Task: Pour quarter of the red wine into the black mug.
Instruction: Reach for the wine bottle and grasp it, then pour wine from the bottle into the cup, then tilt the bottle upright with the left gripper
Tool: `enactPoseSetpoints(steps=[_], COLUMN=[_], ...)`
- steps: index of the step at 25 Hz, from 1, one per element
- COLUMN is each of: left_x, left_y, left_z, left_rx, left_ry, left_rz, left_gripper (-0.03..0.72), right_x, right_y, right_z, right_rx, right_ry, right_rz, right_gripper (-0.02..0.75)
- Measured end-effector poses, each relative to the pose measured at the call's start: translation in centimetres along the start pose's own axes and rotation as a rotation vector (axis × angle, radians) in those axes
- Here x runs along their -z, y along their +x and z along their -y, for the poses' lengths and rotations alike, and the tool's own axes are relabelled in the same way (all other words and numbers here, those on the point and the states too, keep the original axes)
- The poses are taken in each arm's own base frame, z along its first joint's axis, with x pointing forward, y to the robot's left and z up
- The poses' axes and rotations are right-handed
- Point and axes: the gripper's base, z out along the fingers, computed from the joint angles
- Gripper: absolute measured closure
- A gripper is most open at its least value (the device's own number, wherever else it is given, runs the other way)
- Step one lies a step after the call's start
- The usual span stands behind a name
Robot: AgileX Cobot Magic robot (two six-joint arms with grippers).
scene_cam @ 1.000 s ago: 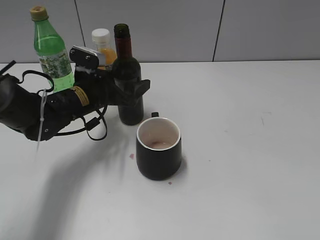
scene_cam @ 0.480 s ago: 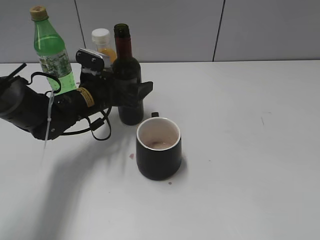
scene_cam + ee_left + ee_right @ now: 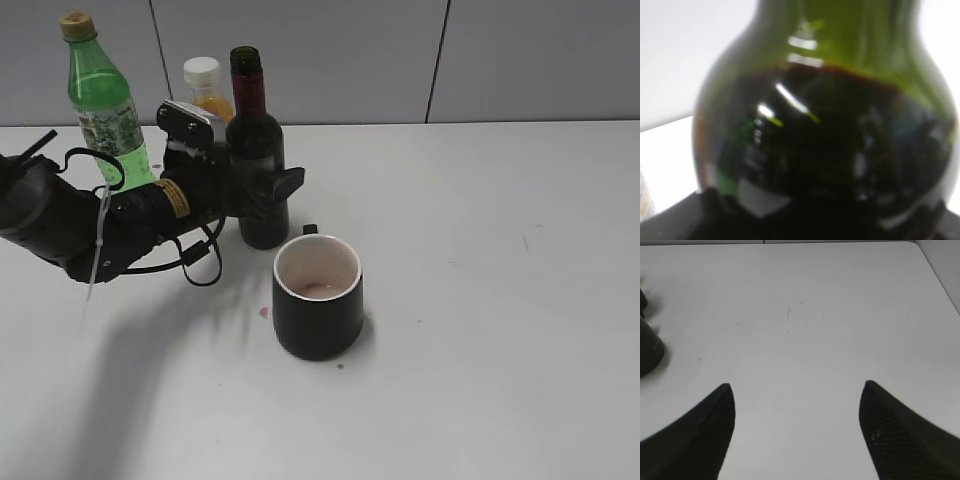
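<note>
Your left gripper (image 3: 262, 190) sits around the lower body of the wine bottle (image 3: 256, 150), a jaw on either side of the glass; the left wrist view is filled by the bottle's shoulder, with the dark wine line just below the curve. The jaws are pressed onto the glass, not only bracketing it. The bottle stands upright on the table (image 3: 480, 300), uncorked at the neck, base down.

Your right gripper (image 3: 796, 430) hangs over bare table with its jaws spread wide and nothing between them; it is not seen in the exterior view.

The black mug (image 3: 317, 296) stands just in front of the bottle and slightly right, near but apart, handle toward the bottle. Its pale inside shows a faint reddish residue at the bottom; no real fill is visible.

Judgement: the pour is not done. You are at the grasp stage. Left to do: lift, tilt over the mug, pour a quarter, set down.

A green bottle (image 3: 104, 95) and an orange bottle (image 3: 208, 92) stand behind the left arm. Small reddish spots mark the table near the mug.
</note>
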Motion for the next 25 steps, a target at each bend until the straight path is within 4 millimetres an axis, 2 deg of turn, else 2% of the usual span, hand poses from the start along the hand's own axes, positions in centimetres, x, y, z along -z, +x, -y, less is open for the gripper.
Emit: enactPoseSetpoints(steps=[9,16,20,25], left_x=[0.0,0.8,2.8,6.1], left_y=[-0.2,-2.3,-3.3,-3.3], left_z=[-0.1,-0.4,-0.3,0.6], left_rx=[0.002,-0.007,0.018,-0.019], left_ry=[-0.009,-0.043,-0.099,-0.198], left_rz=[-0.002,-0.007,0.031,-0.001], left_gripper=[0.144,0.146,0.146,0.147], right_x=[0.0,0.0,0.0,0.0], right_y=[0.0,0.0,0.0,0.0], right_z=[0.0,0.0,0.0,0.0], right_rx=[0.0,0.0,0.0,0.0], right_ry=[0.0,0.0,0.0,0.0], right_rz=[0.0,0.0,0.0,0.0], right_gripper=[0.152,0.152,0.152,0.152])
